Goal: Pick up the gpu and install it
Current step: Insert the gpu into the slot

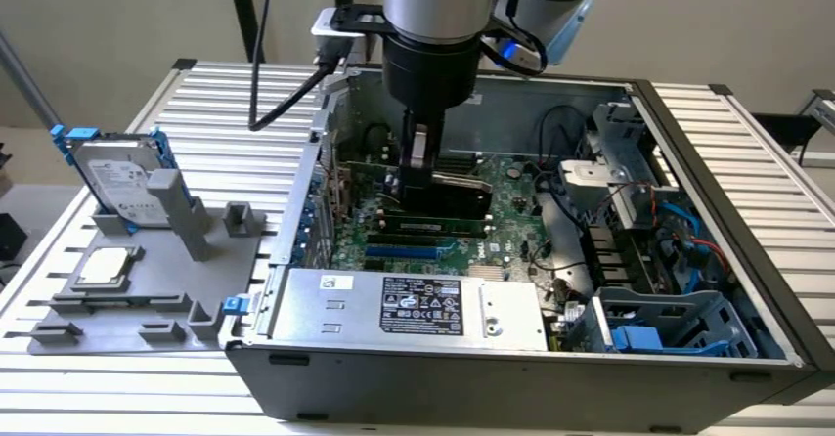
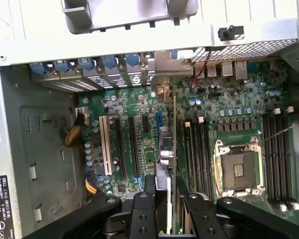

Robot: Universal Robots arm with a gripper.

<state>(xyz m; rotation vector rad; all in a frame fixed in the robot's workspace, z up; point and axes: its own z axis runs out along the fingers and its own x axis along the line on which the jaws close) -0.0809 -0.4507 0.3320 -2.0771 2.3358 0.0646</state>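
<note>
In the exterior view, the gripper (image 1: 419,184) reaches down into the open computer case (image 1: 725,177), its fingers closed on the gpu (image 1: 455,197). The card stands on edge, low over the motherboard (image 1: 515,213). On the exterior view's left, a hard drive (image 1: 115,176) and a CPU chip (image 1: 106,267) sit on a gray fixture (image 1: 144,321).

In the wrist view, the fingers (image 2: 148,191) clamp the gpu (image 2: 174,139) edge-on between the expansion slots (image 2: 105,144) and the empty CPU socket (image 2: 238,169). Its silver bracket (image 2: 165,73) is against the case's rear wall.
</note>
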